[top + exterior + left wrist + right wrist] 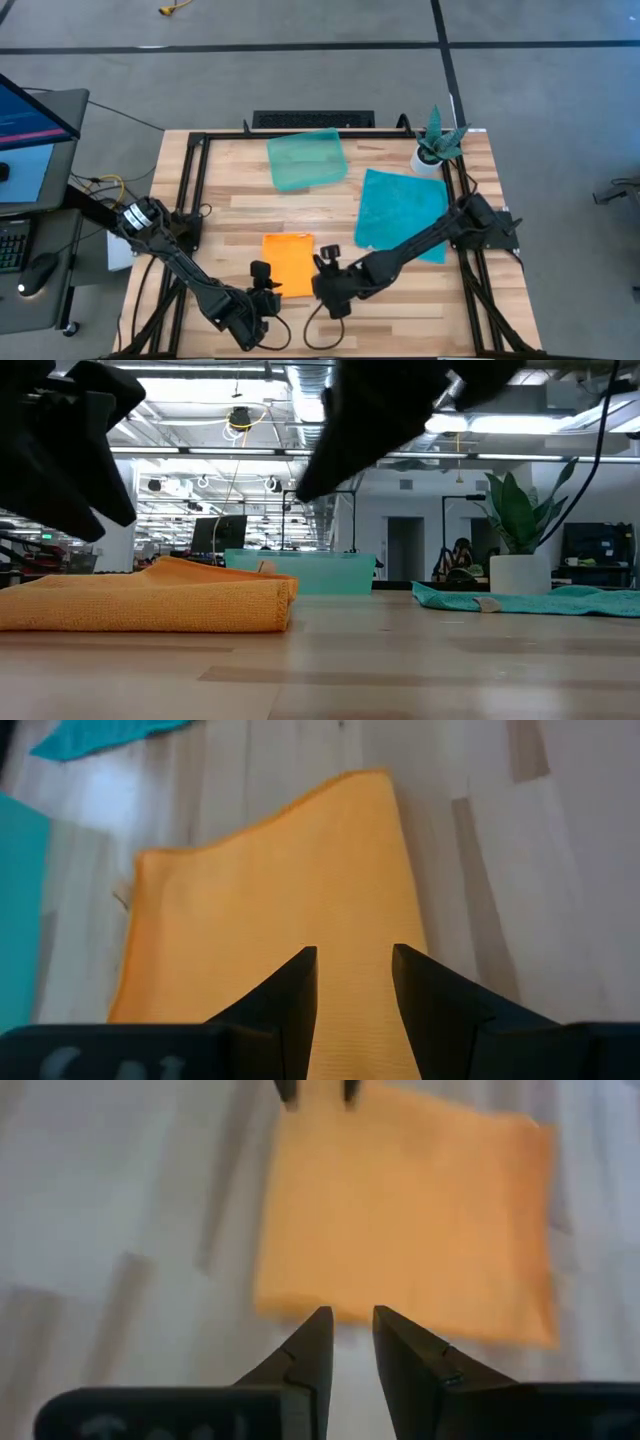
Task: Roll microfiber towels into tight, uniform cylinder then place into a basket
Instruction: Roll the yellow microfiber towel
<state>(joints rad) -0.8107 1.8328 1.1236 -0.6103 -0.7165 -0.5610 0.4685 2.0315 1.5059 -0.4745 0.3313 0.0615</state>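
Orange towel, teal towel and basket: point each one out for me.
orange towel [289, 262]: high view, middle of the folded cloth.
teal towel [400, 208]: high view, centre of the flat cloth.
basket [307, 160]: high view, bare floor of the tray.

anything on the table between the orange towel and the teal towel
No, only bare wood separates the orange towel from the teal towel, seen in the high view.

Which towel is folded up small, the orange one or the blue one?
The orange towel. It lies folded into a small rectangle between the two grippers, while the teal-blue towel is spread out flat, near the potted plant.
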